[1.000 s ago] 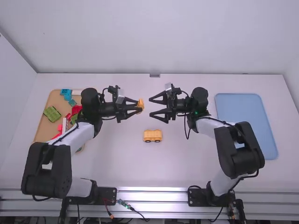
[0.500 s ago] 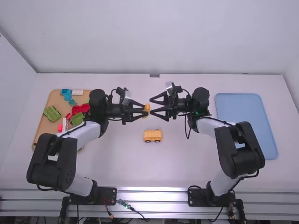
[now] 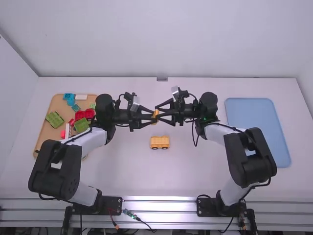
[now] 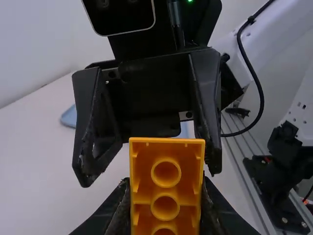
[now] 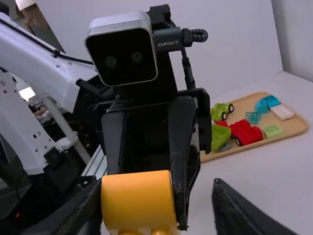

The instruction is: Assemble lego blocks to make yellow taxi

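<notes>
White desk (image 3: 122, 171), yellow toy car (image 3: 160, 142) standing on it.
Beyond the toy car, the left claw (image 3: 153, 117) grips a yellow block (image 4: 167, 188); the right claw (image 3: 157, 112) is spread, the block between its fingers.

A plain white back wall (image 3: 156, 39) rises behind the white table (image 3: 117, 171), with a left side wall (image 3: 12, 112) and a right side wall (image 3: 305, 83) closing in the work area. A small grey fitting (image 3: 162, 79) sits at the table's far edge, while ribbed metal rails (image 3: 159, 206) run along the near one — silvery, catching a bright gleam under otherwise soft light.
</notes>
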You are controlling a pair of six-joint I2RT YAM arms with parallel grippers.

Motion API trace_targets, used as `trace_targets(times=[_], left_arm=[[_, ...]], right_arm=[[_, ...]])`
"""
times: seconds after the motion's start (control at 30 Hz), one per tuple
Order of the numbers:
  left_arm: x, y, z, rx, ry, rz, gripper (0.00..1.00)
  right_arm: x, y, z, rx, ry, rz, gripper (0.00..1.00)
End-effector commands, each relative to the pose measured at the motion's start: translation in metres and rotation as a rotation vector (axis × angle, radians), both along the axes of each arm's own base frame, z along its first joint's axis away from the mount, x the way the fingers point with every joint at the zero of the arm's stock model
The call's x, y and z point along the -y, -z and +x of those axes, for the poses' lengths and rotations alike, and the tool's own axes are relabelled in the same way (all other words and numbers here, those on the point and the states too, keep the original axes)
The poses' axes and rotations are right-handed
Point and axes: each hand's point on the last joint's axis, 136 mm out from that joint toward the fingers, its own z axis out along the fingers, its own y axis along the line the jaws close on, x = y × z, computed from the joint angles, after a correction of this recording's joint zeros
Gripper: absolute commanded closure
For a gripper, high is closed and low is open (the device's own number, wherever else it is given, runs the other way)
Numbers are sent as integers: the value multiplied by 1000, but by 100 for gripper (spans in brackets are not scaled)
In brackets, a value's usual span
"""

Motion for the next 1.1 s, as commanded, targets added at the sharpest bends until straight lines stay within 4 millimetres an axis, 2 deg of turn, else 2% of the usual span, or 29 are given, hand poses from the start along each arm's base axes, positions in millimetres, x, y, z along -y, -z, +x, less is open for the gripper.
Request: trace_targets(times=[0.0, 0.07, 0.23, 0.27, 0.4, 0.43, 0.47, 0.5, 0.53, 0.63, 0.7, 0.77, 0.8, 1.07], left_arm=[[2, -4, -3, 8, 24, -5, 98], [3, -4, -4, 8, 28, -5, 98], [4, -4, -4, 8, 28, -5, 98], [4, -4, -3, 7, 26, -5, 94], [4, -4, -3, 7, 26, -4, 89], [4, -4, -3, 7, 26, -4, 83], [4, -4, -3, 8, 26, -5, 82], [4, -4, -3, 7, 26, -5, 66], [4, -4, -3, 7, 26, -5, 43], [4, -4, -3, 8, 26, -4, 43], [4, -4, -3, 8, 26, -5, 35], [4, -5, -3, 11, 26, -5, 19], [4, -5, -3, 11, 26, -5, 1], [-5, -5, -4, -19, 39, -8, 1]], right_arm=[[-1, -3, 3, 15, -7, 4, 50], [-2, -3, 2, 15, -10, 4, 57], [-2, -3, 4, 15, 0, 5, 67], [-2, -3, 4, 15, -1, 5, 69], [-2, -3, 4, 16, 0, 5, 82], [-2, -3, 4, 16, 0, 5, 84], [-2, -3, 4, 16, 0, 5, 85], [-2, -3, 4, 16, 0, 5, 85], [-2, -3, 4, 16, -1, 5, 86], [-2, -3, 4, 16, -1, 5, 90], [-2, -3, 4, 16, 0, 5, 92], [-2, -3, 4, 17, 0, 5, 93], [-2, -4, 4, 23, -1, 7, 94], [15, -8, 14, 65, 36, 15, 100]])
